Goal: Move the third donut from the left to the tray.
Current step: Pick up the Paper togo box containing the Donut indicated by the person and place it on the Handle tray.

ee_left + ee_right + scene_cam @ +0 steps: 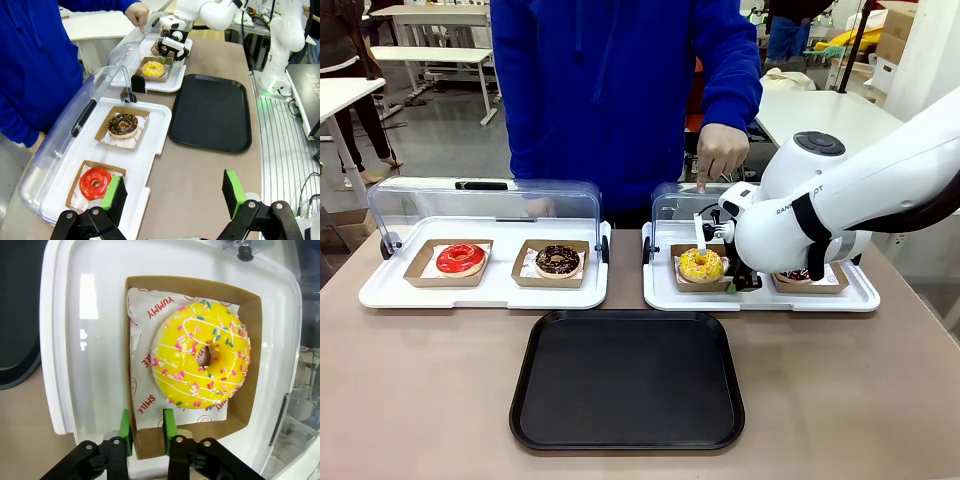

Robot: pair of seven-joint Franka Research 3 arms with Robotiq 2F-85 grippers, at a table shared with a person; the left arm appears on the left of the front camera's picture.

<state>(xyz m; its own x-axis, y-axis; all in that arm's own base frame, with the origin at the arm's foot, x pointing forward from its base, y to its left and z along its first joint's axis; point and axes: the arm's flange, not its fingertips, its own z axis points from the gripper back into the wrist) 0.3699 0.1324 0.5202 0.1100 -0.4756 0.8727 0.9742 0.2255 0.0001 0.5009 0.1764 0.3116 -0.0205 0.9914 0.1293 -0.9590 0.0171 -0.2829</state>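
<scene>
1. Right pincer: jaws narrowed astride the near wall of the cardboard holder, green pads either side of the rim. Whether they are actually clamping it or standing just off it, I cannot tell. Left pincer: wide open, empty, hovering over the worktop near the red donut.
2. The third donut sits in its holder on the right-hand white display tray, lid open, the person's hand near its top edge. The tray lies just in front, bare.
3. Risk: grip on one thin wall only. Cardboard may bend or tear on lift; holder could tilt and the donut slide out.
4. Risk: if pads are not firm, the wall slips free and the holder stays or drops.
5. Risk: dragging rather than lifting could catch the holder on the display tray's raised edge.
6. Risk: arm passes close to the lid and the person's hand; contact possible.
</scene>
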